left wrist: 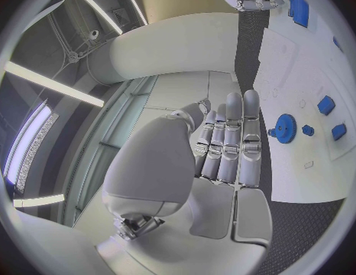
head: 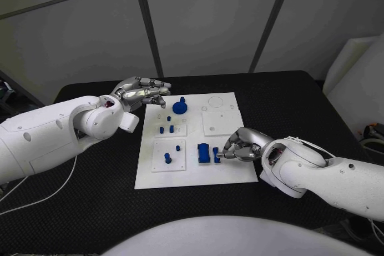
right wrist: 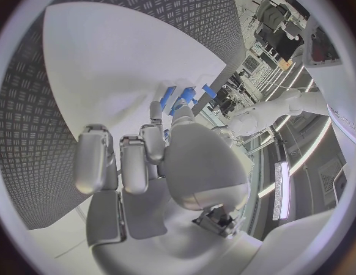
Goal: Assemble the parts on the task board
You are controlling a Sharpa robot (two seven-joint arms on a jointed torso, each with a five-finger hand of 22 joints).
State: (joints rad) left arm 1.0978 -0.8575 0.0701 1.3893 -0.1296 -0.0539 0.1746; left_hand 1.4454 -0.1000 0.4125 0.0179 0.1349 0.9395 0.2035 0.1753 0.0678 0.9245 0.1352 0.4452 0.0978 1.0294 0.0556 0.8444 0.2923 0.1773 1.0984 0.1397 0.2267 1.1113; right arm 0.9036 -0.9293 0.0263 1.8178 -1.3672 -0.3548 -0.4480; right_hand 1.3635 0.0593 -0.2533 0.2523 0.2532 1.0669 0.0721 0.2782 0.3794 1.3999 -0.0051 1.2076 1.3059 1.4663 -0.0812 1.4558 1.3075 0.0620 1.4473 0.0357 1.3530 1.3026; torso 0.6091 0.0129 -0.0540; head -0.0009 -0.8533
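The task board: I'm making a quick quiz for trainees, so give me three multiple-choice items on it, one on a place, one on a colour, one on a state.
1. Where is the blue gear-shaped part?
A. near the board's far edge, by the left hand
B. off the board
C. at the near right corner

2. What colour is the task board?
A. black
B. white
C. blue

3. What is the left hand doing?
A. holding a peg
B. pressing the board
C. holding nothing, above the board's far left corner

Key: 1 A, the head view shows it there; 2 B, white plate on the black table; 3 C, its fingers hold nothing.
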